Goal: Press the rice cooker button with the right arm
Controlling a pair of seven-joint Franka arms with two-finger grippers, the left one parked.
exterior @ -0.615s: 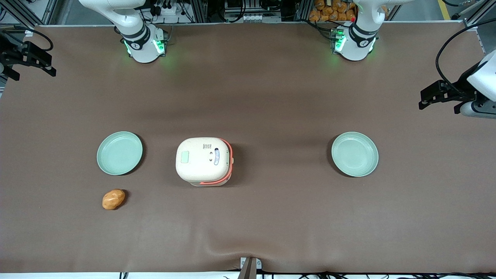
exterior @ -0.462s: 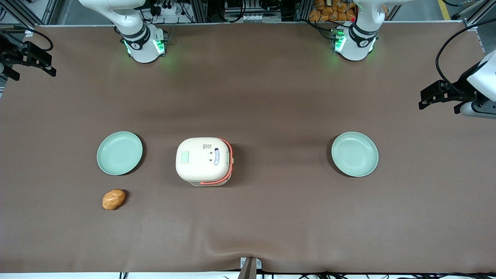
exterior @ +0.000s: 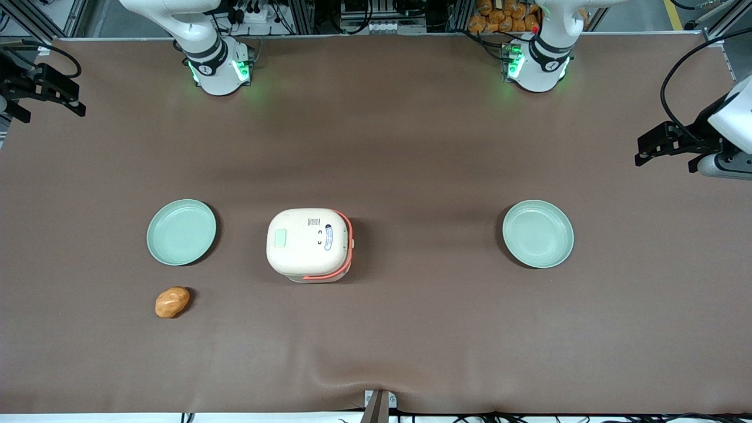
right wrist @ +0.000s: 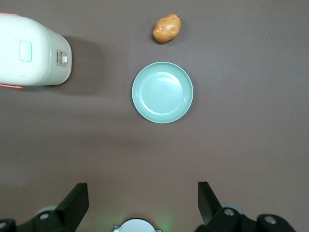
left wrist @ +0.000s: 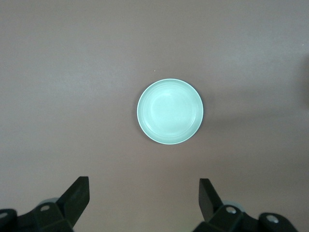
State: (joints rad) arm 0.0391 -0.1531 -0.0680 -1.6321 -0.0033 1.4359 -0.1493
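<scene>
Front view: the rice cooker (exterior: 309, 244) sits lid shut at the middle of the brown worktop (exterior: 411, 147), its orange-red band facing the parked arm's end. Taking the cooker as landmark, one pale green plate (exterior: 181, 232) lies beside it toward the working arm's end, and a potato (exterior: 172, 302) rests near that plate, nearer the front camera than the cooker. A second plate (exterior: 537, 234) lies well apart from the cooker toward the parked arm's end. The right arm (exterior: 194, 35) rises from its base, farther from the front camera than the cooker, and its gripper (exterior: 41, 88) hangs at the working arm's end of the worktop, well apart from the cooker and high above the surface. From the right wrist view the gripper (right wrist: 142, 205) has its jaws spread wide with nothing between them, looking down on the near plate (right wrist: 162, 92), the potato (right wrist: 167, 28) and the cooker (right wrist: 31, 50). Nothing has shifted since half a second ago: arm, cooker, plates and potato all sit as they did
</scene>
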